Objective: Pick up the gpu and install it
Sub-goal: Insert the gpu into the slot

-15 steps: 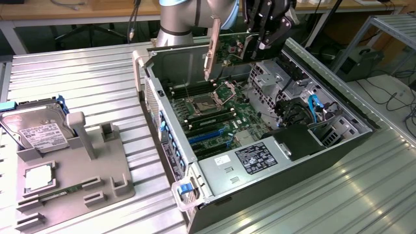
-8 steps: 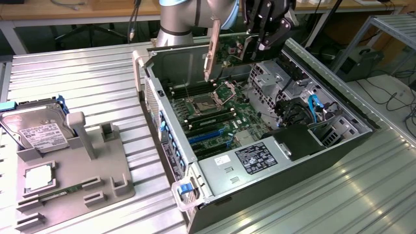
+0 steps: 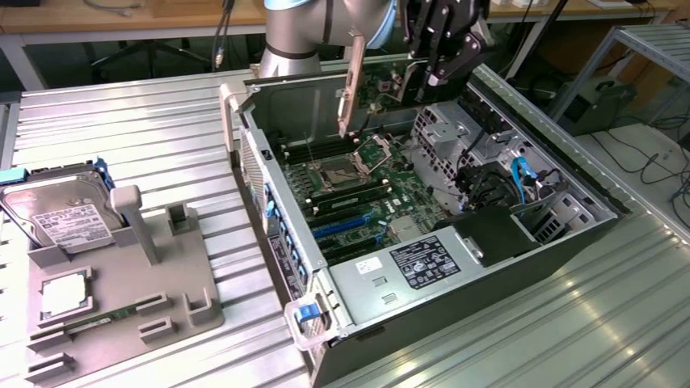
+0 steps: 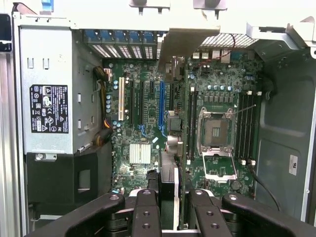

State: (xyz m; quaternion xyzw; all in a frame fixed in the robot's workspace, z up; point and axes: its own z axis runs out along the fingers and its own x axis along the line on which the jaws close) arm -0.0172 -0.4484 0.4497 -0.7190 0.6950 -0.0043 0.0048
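The jaws are clamping the gpu (image 4: 168,173) by its near end, one finger (image 4: 146,210) on each face, so the card is hanging edge-down directly beneath them. Its long axis is running straight out from the jaws toward the rear wall of the case (image 3: 506,267), with the pale metal bracket (image 4: 180,47) leading. That axis is lying parallel to the expansion slots on the motherboard (image 4: 148,118). The card is sitting just beside the blue slot (image 4: 161,106), on the side of the open processor socket (image 4: 216,129). In the exterior view the card is hovering above the board, apart from it and not seated. I am counting one gpu, one blue slot, one white slot (image 4: 121,98) and one socket. On the table (image 3: 140,121), well apart, one hard drive (image 3: 60,214) and one memory stick (image 3: 103,318) are resting in a grey holder (image 3: 183,323).
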